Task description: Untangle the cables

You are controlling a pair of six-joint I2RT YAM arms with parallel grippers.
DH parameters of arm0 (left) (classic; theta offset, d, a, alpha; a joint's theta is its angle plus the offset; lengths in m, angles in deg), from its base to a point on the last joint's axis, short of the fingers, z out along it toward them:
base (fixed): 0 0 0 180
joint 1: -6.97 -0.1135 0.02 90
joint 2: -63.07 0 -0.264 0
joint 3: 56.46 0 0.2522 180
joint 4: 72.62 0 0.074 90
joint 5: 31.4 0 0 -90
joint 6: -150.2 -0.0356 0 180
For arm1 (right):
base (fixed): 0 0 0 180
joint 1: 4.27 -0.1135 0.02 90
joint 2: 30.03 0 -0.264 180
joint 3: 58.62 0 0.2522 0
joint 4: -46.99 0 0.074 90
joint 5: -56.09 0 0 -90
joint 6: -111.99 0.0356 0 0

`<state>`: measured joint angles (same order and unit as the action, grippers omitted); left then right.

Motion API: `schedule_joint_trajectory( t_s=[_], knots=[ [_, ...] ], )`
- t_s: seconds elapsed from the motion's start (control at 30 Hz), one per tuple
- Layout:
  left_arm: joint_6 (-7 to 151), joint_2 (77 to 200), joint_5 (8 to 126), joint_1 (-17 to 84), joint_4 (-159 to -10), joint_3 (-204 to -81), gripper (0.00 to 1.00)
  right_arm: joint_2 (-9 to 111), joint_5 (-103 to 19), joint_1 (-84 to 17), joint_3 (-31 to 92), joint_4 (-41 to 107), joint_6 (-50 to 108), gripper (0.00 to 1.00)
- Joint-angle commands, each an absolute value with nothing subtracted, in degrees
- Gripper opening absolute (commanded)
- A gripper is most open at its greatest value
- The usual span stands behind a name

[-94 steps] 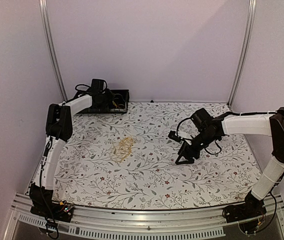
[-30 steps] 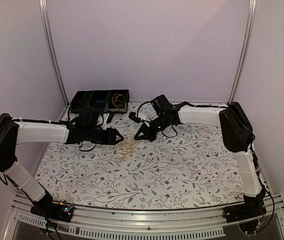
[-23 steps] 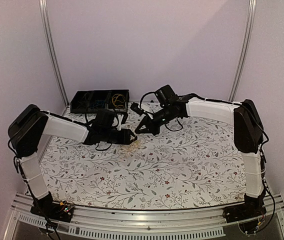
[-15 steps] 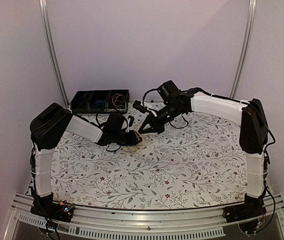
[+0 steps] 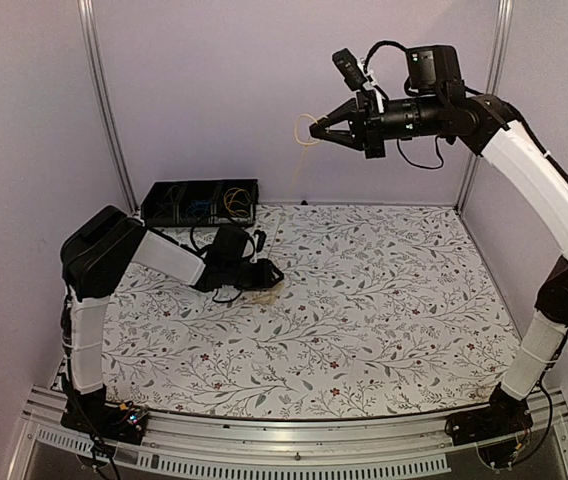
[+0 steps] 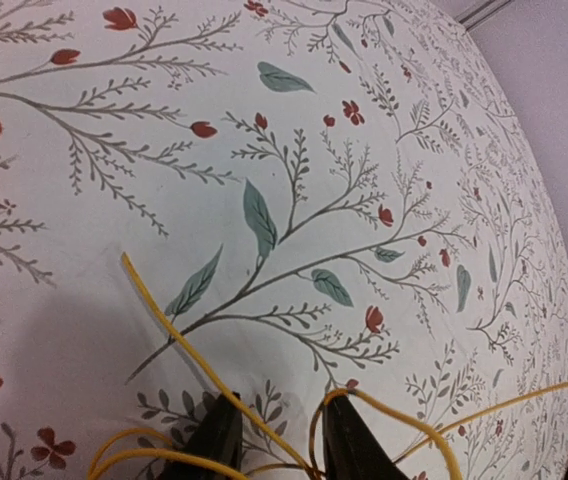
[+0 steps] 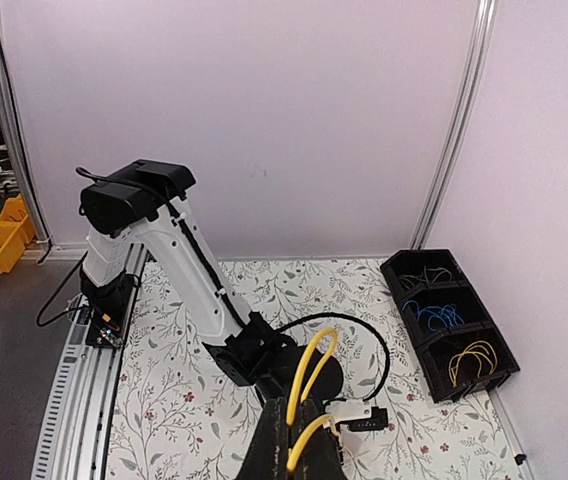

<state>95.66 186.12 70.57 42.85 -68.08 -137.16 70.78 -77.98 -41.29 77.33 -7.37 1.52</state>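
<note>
A flower-patterned cloth [image 5: 384, 310] is covering the table, and plain pale walls [image 5: 214, 90] and metal posts [image 5: 106, 100] are closing it in. A black tray [image 5: 199, 183] is sitting at the far left corner, holding black, blue and yellow wires in separate sections. The left gripper [image 5: 272, 278] is resting low over the yellow cables [image 6: 172, 337], its fingers [image 6: 214, 440] standing partly apart. Whether they are pinching anything, I cannot tell. The right gripper [image 5: 316, 128] is hanging high by the back wall, clamped on a yellow loop [image 7: 309, 375].
</note>
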Motion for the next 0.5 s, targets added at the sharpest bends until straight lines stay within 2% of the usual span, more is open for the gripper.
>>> schedule_joint_trajectory(
  t_s=[0.0,0.2,0.37,0.47],
  knots=[
    [95.93,185.87,69.72,41.2,-72.09,-133.83,0.34,68.4,-77.77,-41.29,80.0,-3.74,4.84,0.0],
    [93.45,182.89,69.3,40.56,-75.0,-132.94,0.43,67.13,-75.14,-40.03,82.16,3.71,8.18,0.0],
    [92.79,183.1,69.59,39.88,-76.59,-132.07,0.48,69.1,-69.35,-39.57,92.9,10.88,9.53,0.0],
    [92.59,183.23,69.51,39.87,-76.98,-131.69,0.49,69.53,-66.47,-39.17,94.63,16.52,10.4,0.0]
  ],
)
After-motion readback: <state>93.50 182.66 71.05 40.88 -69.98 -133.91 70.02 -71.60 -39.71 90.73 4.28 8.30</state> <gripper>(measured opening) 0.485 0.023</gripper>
